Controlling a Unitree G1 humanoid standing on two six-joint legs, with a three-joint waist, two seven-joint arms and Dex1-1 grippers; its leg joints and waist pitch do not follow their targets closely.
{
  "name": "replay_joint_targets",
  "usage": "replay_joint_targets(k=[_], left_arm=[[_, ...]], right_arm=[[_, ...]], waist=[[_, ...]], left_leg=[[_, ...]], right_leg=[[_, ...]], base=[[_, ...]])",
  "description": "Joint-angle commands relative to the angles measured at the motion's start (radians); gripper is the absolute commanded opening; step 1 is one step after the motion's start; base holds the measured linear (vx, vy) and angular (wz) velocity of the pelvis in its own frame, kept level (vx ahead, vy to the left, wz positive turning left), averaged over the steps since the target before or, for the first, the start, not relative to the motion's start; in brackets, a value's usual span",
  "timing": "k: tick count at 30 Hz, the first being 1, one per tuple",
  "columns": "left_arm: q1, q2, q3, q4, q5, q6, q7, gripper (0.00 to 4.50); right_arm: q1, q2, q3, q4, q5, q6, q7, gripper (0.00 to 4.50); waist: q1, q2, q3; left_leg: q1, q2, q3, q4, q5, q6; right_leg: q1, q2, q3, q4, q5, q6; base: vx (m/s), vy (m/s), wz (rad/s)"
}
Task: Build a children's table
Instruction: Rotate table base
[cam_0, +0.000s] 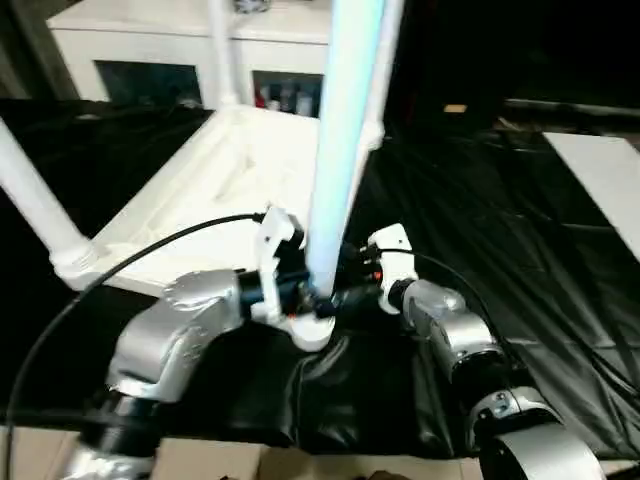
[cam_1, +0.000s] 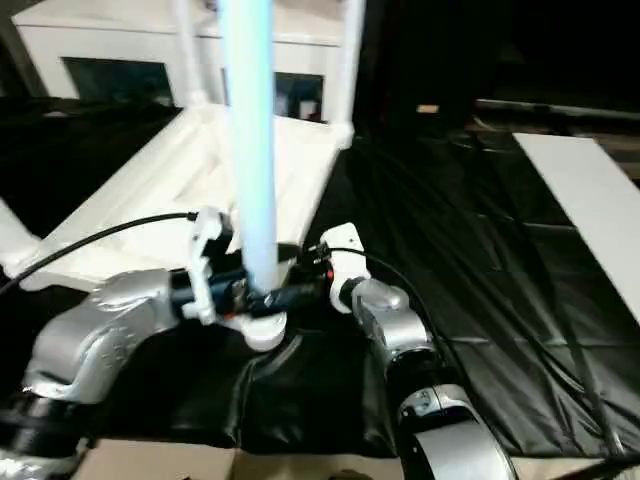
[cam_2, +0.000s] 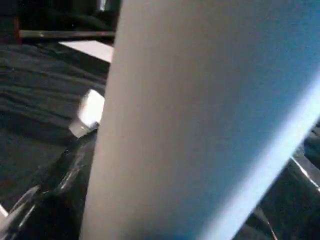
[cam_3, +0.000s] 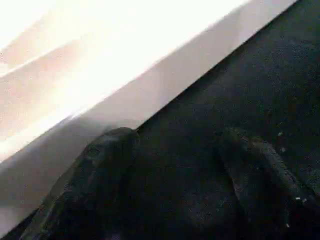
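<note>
Standing at the near corner of the overturned table, the left pincer (cam_0: 300, 292) was around, and the right pincer (cam_0: 352, 285) beside, the foot of a long white tapered plastic tube leg (cam_0: 335, 150) that rose upright out of view at twelve o'clock. The left pincer's black fingers seemed to flank the leg at nine o'clock, but whether they clenched it or stood released could not be told. The right pincer's two dark fingers (cam_3: 95, 180) stood apart with nothing between them, close beside the top's white edge. The leg's foot sat at the round corner socket (cam_0: 312, 332) of the white rectangular plastic table top (cam_0: 225, 185), which lay underside up on the black-draped surface (cam_0: 500, 220). Other legs stood in sockets at nine o'clock (cam_0: 35, 205) and at twelve o'clock, before a white cabinet with glass doors (cam_0: 150, 60). The likely risk was the leg going in crooked: pressed off-axis, it could jam or lean, or the top could slide on the slick cloth.
</note>
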Motion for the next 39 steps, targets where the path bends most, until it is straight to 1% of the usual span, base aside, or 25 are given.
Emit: replay_joint_targets(k=[1,2,3,4,5,6,7,11,12,13,14,15,17,18,21,24,26,27,30,31,33,34,35,37,39], left_arm=[[-0.045,-0.046,-0.062,0.031,0.028,-0.02,0.037,4.47],[-0.058,-0.075,-0.069,0.056,0.045,-0.035,0.057,4.47],[-0.066,-0.094,-0.076,0.074,0.054,-0.044,0.068,4.47],[-0.071,-0.103,-0.079,0.084,0.06,-0.05,0.075,4.47],[-0.093,-0.136,-0.092,0.133,0.093,-0.078,0.108,4.47],[-0.107,-0.154,-0.099,0.163,0.112,-0.094,0.127,4.47],[-0.121,-0.167,-0.105,0.193,0.134,-0.113,0.152,4.47],[-0.147,-0.206,-0.111,0.257,0.169,-0.15,0.188,4.47],[-0.149,-0.215,-0.125,0.27,0.193,-0.167,0.194,4.47],[-0.148,-0.218,-0.133,0.275,0.205,-0.175,0.193,4.47],[-0.148,-0.217,-0.141,0.282,0.225,-0.189,0.204,4.47],[-0.149,-0.212,-0.145,0.292,0.241,-0.201,0.21,4.47],[-0.152,-0.201,-0.149,0.305,0.266,-0.227,0.214,4.47],[-0.153,-0.188,-0.144,0.312,0.274,-0.246,0.212,4.47],[-0.137,-0.105,-0.109,0.274,0.231,-0.267,0.101,4.47],[-0.128,-0.059,-0.091,0.248,0.208,-0.256,0.043,4.47],[-0.115,0.021,-0.072,0.221,0.18,-0.231,-0.052,4.47],[-0.111,0.046,-0.069,0.215,0.174,-0.231,-0.082,4.47],[-0.111,0.073,-0.066,0.221,0.167,-0.231,-0.113,4.47],[-0.12,0.105,-0.081,0.252,0.187,-0.245,-0.138,4.47],[-0.141,0.161,-0.125,0.331,0.261,-0.311,-0.177,4.47],[-0.155,0.173,-0.138,0.37,0.285,-0.323,-0.187,4.47],[-0.167,0.179,-0.15,0.398,0.3,-0.332,-0.202,4.3],[-0.181,0.184,-0.165,0.431,0.315,-0.349,-0.221,4.12],[-0.195,0.185,-0.177,0.454,0.328,-0.36,-0.234,4.08]], right_arm=[[-0.037,0.082,0.049,0.026,0.014,-0.024,0.085,3.33],[-0.044,0.089,0.04,0.05,0.011,-0.043,0.076,3.33],[-0.046,0.09,0.031,0.059,0.011,-0.055,0.06,3.33],[-0.049,0.09,0.023,0.067,0.011,-0.062,0.053,3.33],[-0.058,0.082,-0.007,0.088,0.014,-0.085,0.005,3.33],[-0.064,0.076,-0.025,0.099,0.016,-0.098,-0.025,3.33],[-0.069,0.067,-0.041,0.109,0.018,-0.106,-0.05,3.33],[-0.075,0.037,-0.083,0.124,0.038,-0.129,-0.063,3.33],[-0.068,0.021,-0.094,0.123,0.038,-0.14,-0.069,3.33],[-0.065,0.014,-0.1,0.125,0.035,-0.148,-0.074,3.33],[-0.059,0.005,-0.106,0.123,0.03,-0.156,-0.09,3.33],[-0.052,-0.005,-0.113,0.12,0.025,-0.166,-0.105,3.33],[-0.044,-0.015,-0.124,0.114,0.023,-0.177,-0.115,3.33],[-0.035,-0.025,-0.133,0.102,0.022,-0.184,-0.123,3.33],[0.028,-0.072,-0.15,-0.019,0.031,-0.187,-0.088,3.33],[0.073,-0.1,-0.147,-0.113,0.037,-0.176,-0.05,3.33],[0.149,-0.16,-0.134,-0.261,0.04,-0.154,0.013,3.33],[0.174,-0.183,-0.127,-0.308,0.038,-0.146,0.037,3.33],[0.209,-0.218,-0.116,-0.372,0.038,-0.129,0.074,3.33],[0.247,-0.263,-0.104,-0.443,0.046,-0.1,0.129,3.33],[0.312,-0.351,-0.081,-0.568,0.069,-0.045,0.239,3.33],[0.339,-0.39,-0.069,-0.618,0.078,-0.016,0.287,3.33],[0.357,-0.419,-0.058,-0.649,0.081,-0.001,0.322,3.33],[0.378,-0.454,-0.041,-0.685,0.08,0.014,0.363,3.33],[0.398,-0.483,-0.025,-0.735,0.091,0.049,0.397,3.33]], waist=[[0.009,0.009,-0.051],[0.006,-0.002,-0.052],[0.008,0.0,-0.052],[0.009,-0.004,-0.053],[0.011,0.0,-0.053],[0.012,-0.002,-0.054],[0.014,-0.005,-0.057],[0.019,-0.01,-0.061],[0.02,0.014,-0.061],[0.015,0.0,-0.065],[0.018,-0.002,-0.066],[0.019,0.003,-0.064],[0.021,0.003,-0.063],[0.025,0.008,-0.06],[0.035,0.007,-0.057],[0.037,0.008,-0.055],[0.04,0.012,-0.055],[0.043,0.011,-0.055],[0.045,0.012,-0.054],[0.043,0.019,-0.051],[0.049,0.014,-0.048],[0.053,0.017,-0.046],[0.054,0.014,-0.047],[0.053,0.014,-0.047],[0.054,0.015,-0.049]], left_leg=[[0.005,0.02,-0.003,-0.08,-0.289,-0.009],[0.002,0.021,-0.004,-0.081,-0.293,-0.01],[0.001,0.02,-0.006,-0.083,-0.298,-0.014],[0.004,0.02,-0.005,-0.08,-0.297,-0.012],[0.005,0.021,-0.004,-0.081,-0.293,-0.009],[0.01,0.021,-0.002,-0.079,-0.292,-0.008],[0.01,0.02,-0.001,-0.077,-0.276,-0.004],[-0.002,0.019,-0.002,-0.075,-0.222,0.018],[-0.001,0.018,-0.004,-0.074,-0.209,0.022],[0.0,0.02,0.0,-0.07,-0.194,0.033],[-0.001,0.019,0.0,-0.069,-0.183,0.038],[-0.002,0.019,0.001,-0.069,-0.177,0.05],[0.001,0.019,0.002,-0.069,-0.181,0.057],[0.003,0.021,0.002,-0.071,-0.201,0.052],[0.009,0.022,0.002,-0.075,-0.234,0.032],[0.01,0.022,0.002,-0.077,-0.245,0.02],[0.011,0.021,0.002,-0.077,-0.241,0.017],[0.011,0.023,0.002,-0.078,-0.232,0.021],[0.01,0.02,0.004,-0.078,-0.232,0.022],[0.01,0.02,0.003,-0.079,-0.249,0.015],[0.013,0.02,0.002,-0.081,-0.278,0.025],[0.012,0.018,0.0,-0.082,-0.287,0.035],[0.012,0.018,0.0,-0.082,-0.284,0.037],[0.004,0.018,-0.002,-0.081,-0.258,0.031],[0.008,0.021,-0.002,-0.079,-0.264,0.028]], right_leg=[[0.048,-0.054,0.024,-0.075,-0.303,-0.199],[0.049,-0.054,0.023,-0.076,-0.315,-0.194],[0.05,-0.055,0.022,-0.077,-0.339,-0.181],[0.046,-0.055,0.024,-0.079,-0.336,-0.178],[0.043,-0.054,0.024,-0.08,-0.325,-0.18],[0.04,-0.052,0.024,-0.08,-0.312,-0.184],[0.042,-0.052,0.025,-0.076,-0.265,-0.199],[0.054,-0.054,0.022,-0.067,-0.191,-0.211],[0.054,-0.053,0.022,-0.064,-0.165,-0.219],[0.055,-0.051,0.021,-0.065,-0.115,-0.234],[0.058,-0.051,0.021,-0.061,-0.092,-0.243],[0.058,-0.051,0.021,-0.061,-0.073,-0.254],[0.057,-0.052,0.021,-0.062,-0.087,-0.263],[0.054,-0.051,0.02,-0.068,-0.12,-0.259],[0.051,-0.05,0.021,-0.07,-0.182,-0.231],[0.05,-0.047,0.021,-0.069,-0.189,-0.222],[0.051,-0.047,0.022,-0.068,-0.182,-0.218],[0.05,-0.046,0.023,-0.066,-0.167,-0.216],[0.051,-0.045,0.024,-0.068,-0.168,-0.22],[0.05,-0.046,0.023,-0.071,-0.192,-0.221],[0.051,-0.041,0.024,-0.079,-0.237,-0.195],[0.052,-0.041,0.026,-0.081,-0.261,-0.171],[0.053,-0.041,0.026,-0.084,-0.269,-0.16],[0.054,-0.049,0.025,-0.082,-0.287,-0.162],[0.05,-0.052,0.026,-0.083,-0.3,-0.171]], base=[[0.0,0.0,0.0],[0.0,0.0,0.0],[0.0,0.0,0.0],[0.0,0.0,0.0],[0.0,0.0,0.0],[0.0,0.0,0.0],[0.0,0.0,0.0],[0.0,0.0,0.0],[0.0,0.0,0.0],[0.0,0.0,0.0],[0.0,0.0,0.0],[0.0,0.0,0.0],[0.0,0.0,0.0],[0.0,0.0,0.0],[0.0,0.0,0.0],[0.0,0.0,0.0],[0.0,0.0,0.0],[0.0,0.0,0.0],[0.0,0.0,0.0],[0.0,0.0,0.0],[0.0,0.0,0.0],[0.0,0.0,0.0],[0.0,0.0,0.0],[0.0,0.0,0.0],[0.0,0.0,0.0]])
